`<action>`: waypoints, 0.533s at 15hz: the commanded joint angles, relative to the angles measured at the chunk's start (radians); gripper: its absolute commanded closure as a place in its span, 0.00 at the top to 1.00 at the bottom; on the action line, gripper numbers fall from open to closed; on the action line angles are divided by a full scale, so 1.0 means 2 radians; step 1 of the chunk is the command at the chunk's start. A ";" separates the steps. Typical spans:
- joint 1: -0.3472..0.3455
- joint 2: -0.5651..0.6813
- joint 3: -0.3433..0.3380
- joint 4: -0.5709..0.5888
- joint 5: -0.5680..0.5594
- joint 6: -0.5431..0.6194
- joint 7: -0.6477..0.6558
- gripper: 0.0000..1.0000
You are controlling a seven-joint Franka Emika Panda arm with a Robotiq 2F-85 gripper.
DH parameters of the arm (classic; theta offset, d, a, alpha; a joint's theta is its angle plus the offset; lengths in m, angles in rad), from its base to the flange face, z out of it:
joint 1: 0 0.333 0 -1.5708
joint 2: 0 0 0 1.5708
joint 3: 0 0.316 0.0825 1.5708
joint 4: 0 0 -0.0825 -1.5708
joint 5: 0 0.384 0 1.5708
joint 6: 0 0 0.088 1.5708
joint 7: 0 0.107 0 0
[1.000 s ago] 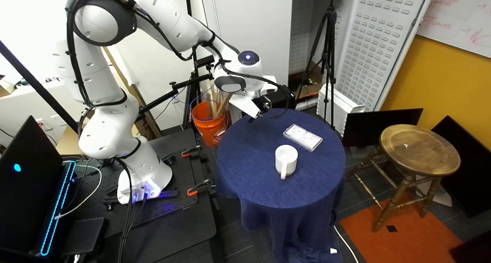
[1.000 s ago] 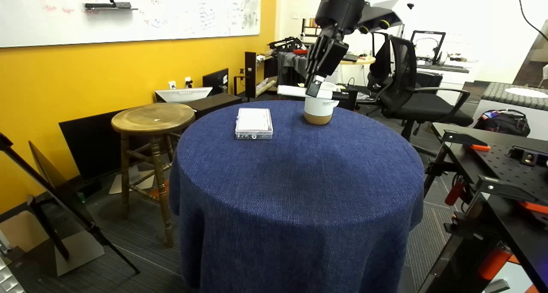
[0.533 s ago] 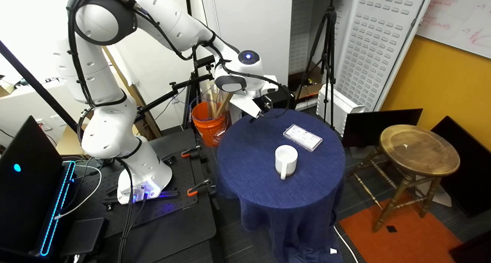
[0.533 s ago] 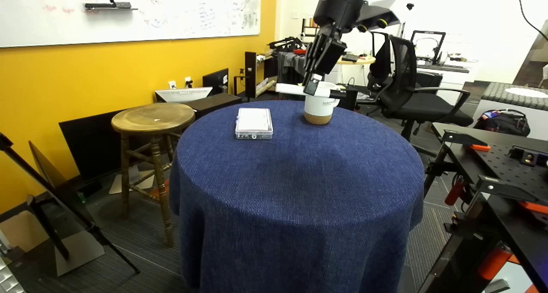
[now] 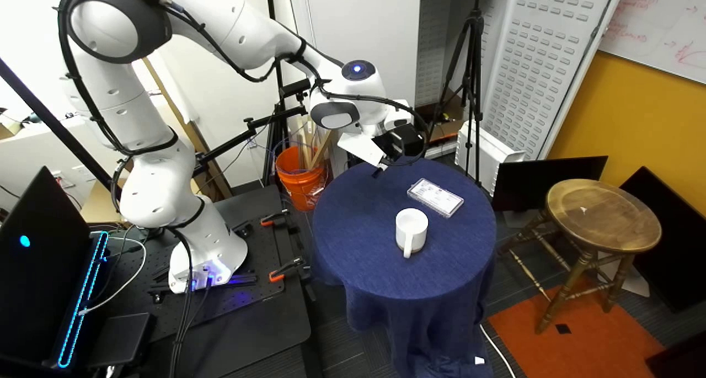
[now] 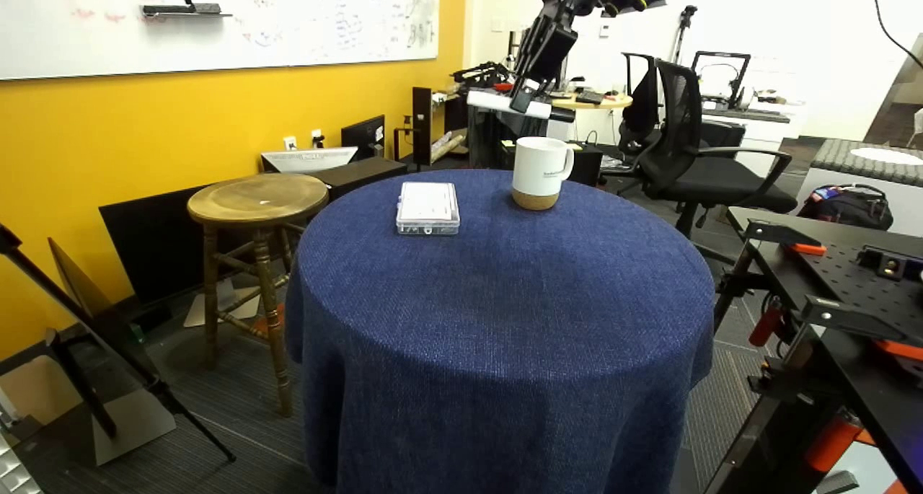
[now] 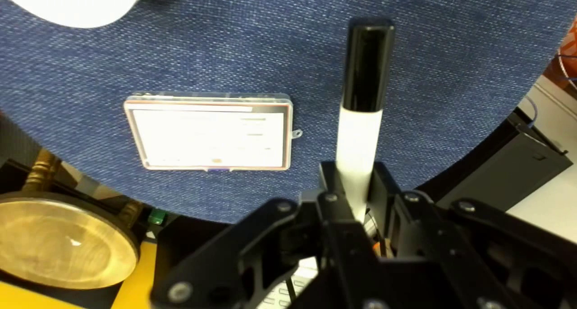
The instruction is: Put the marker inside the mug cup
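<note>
1. The black two-fingered gripper [image 7: 355, 178] pinches the slender white-barrelled, black-capped marker [image 7: 362, 131], right of centre in the wrist view.
2. The white cylindrical mug with tan cork base [image 6: 539, 171] stands upright, upper centre of an exterior view.
3. There the marker is nearly level; lowered so, it would probably come down clear of the mug.
4. Released here, the marker would likely miss: the mug sits upper left in the wrist view, well aside.

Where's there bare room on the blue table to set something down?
The widest bare patch of blue cloth runs, in an exterior view, from the mug and plastic case to the near edge. A smaller one lies past the mug's handle. It's tighter between mug and case, and overhead, where the jaws hold the marker.
</note>
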 commanded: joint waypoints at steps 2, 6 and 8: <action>0.016 -0.041 -0.038 -0.013 -0.039 -0.004 0.037 0.05; 0.016 -0.051 -0.064 -0.012 -0.086 -0.004 0.077 0.05; 0.012 -0.053 -0.077 -0.012 -0.133 -0.010 0.114 0.05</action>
